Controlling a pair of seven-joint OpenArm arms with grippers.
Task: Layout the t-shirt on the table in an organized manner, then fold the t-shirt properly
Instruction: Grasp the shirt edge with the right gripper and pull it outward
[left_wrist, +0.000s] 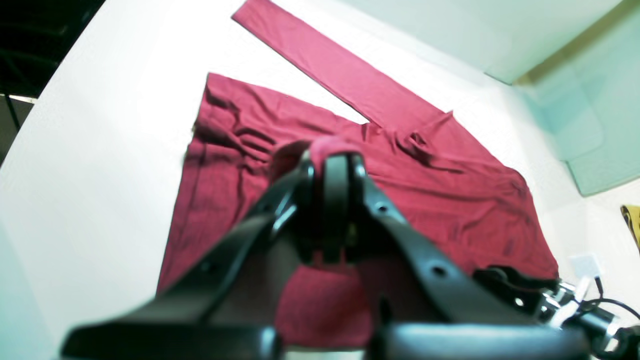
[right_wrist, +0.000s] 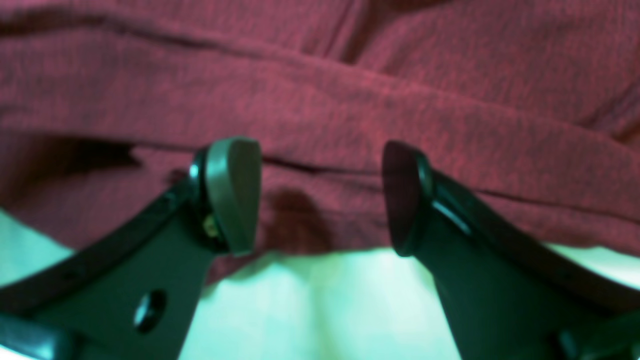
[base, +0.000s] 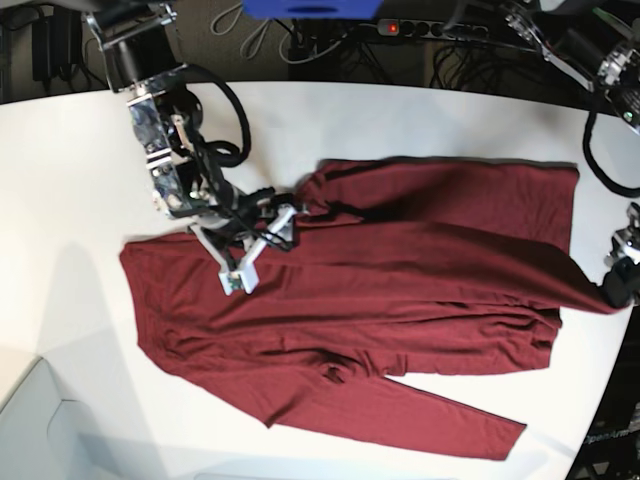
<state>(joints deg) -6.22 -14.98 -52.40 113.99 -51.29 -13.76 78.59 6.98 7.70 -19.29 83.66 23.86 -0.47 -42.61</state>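
Observation:
The maroon t-shirt (base: 400, 290) lies spread and wrinkled on the white table (base: 80, 150), one long sleeve (base: 430, 410) angled out along the near side. My left gripper (base: 612, 288) is at the table's right edge, shut on a corner of the shirt. In the left wrist view a bunch of fabric shows pinched at the left gripper (left_wrist: 334, 160), with the t-shirt (left_wrist: 425, 200) beyond it. My right gripper (base: 258, 248) hovers over the shirt's left part. In the right wrist view the right gripper (right_wrist: 320, 195) stands open, nothing between its fingers, above the t-shirt (right_wrist: 320, 100) edge and table (right_wrist: 300, 300).
Cables and a power strip (base: 400, 28) run behind the table's far edge. The right arm (left_wrist: 530, 295) shows at the lower right of the left wrist view. The left gripper is very near the table's curved right edge (base: 590, 400).

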